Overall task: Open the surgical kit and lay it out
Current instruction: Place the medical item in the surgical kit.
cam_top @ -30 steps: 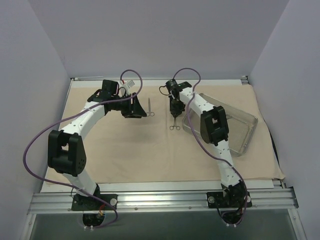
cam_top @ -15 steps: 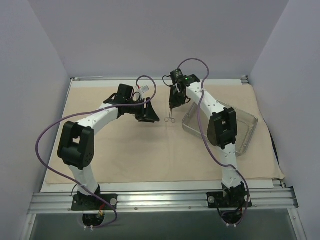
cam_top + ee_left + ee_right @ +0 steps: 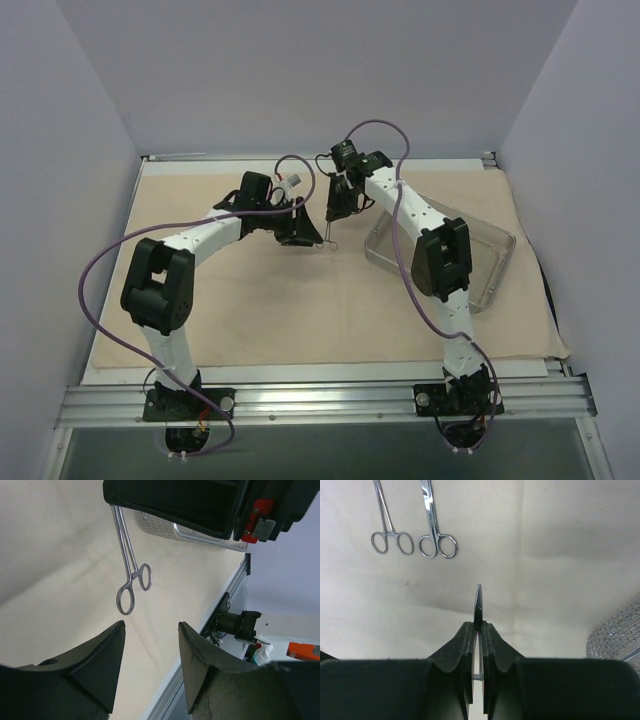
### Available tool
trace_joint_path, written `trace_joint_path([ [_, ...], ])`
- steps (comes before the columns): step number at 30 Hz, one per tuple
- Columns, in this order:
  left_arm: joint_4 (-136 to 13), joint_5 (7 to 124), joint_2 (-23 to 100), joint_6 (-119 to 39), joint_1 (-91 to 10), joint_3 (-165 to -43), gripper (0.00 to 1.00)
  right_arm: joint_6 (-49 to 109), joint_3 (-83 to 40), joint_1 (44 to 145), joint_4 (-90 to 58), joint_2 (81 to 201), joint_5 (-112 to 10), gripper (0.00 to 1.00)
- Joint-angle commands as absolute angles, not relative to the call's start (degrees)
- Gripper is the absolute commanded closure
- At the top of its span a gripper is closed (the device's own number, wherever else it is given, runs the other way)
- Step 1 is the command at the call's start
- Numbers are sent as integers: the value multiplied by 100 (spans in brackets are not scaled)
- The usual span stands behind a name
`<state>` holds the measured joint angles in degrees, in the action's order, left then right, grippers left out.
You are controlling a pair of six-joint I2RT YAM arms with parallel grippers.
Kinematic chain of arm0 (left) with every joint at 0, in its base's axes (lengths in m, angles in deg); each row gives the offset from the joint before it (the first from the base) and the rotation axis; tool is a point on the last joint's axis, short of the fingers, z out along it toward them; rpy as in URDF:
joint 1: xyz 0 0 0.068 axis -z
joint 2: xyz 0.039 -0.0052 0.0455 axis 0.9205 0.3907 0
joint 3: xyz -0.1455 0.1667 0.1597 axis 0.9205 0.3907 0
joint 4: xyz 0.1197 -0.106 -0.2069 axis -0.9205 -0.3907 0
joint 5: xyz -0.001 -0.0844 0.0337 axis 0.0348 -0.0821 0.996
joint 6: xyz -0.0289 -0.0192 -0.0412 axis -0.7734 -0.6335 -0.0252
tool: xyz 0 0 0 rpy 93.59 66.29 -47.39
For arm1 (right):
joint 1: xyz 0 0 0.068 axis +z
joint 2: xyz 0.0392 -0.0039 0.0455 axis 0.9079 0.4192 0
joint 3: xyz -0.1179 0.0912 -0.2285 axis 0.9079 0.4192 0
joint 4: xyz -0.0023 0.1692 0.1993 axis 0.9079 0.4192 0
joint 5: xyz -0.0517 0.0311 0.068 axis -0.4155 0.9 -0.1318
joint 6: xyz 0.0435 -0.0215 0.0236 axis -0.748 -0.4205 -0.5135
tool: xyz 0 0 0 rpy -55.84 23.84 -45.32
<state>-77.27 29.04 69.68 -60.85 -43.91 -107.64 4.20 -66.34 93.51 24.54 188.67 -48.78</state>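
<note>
The beige cloth wrap (image 3: pixel 250 300) lies spread as a sheet over the table. My right gripper (image 3: pixel 335 212) is shut on slim metal forceps (image 3: pixel 329 236), which hang above the cloth with the ring handles down. In the right wrist view their tip (image 3: pixel 478 600) sticks out past the closed fingers (image 3: pixel 468 640). My left gripper (image 3: pixel 300 238) is open and holds nothing, just left of the hanging forceps (image 3: pixel 131 575). Two more ring-handled instruments (image 3: pixel 392 535) (image 3: pixel 437 536) lie side by side on the cloth (image 3: pixel 560 530). The metal mesh tray (image 3: pixel 490 255) stands at the right.
A metal rail (image 3: pixel 320 400) with both arm bases runs along the near table edge. Grey walls close in the left, back and right. The right arm's links hang over the tray's left part. The tray's corner (image 3: pixel 620 635) shows beside the right gripper.
The right gripper has carried the forceps up and back-left, away from the tray. The left arm has swung right toward the centre, and its gripper is now beside the forceps.
</note>
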Motion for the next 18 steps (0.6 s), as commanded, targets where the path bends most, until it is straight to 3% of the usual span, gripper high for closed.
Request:
trace_joint_path([
  [1, -7929, 3098, 6966, -5864, -4389, -10978, 44, 345, -6800, 9422, 2644, 18325, -4799, 100],
  [18, -7966, 3055, 7247, -5749, -4442, -11233, 46, 275, -7151, 9545, 2767, 18422, -4711, 100],
])
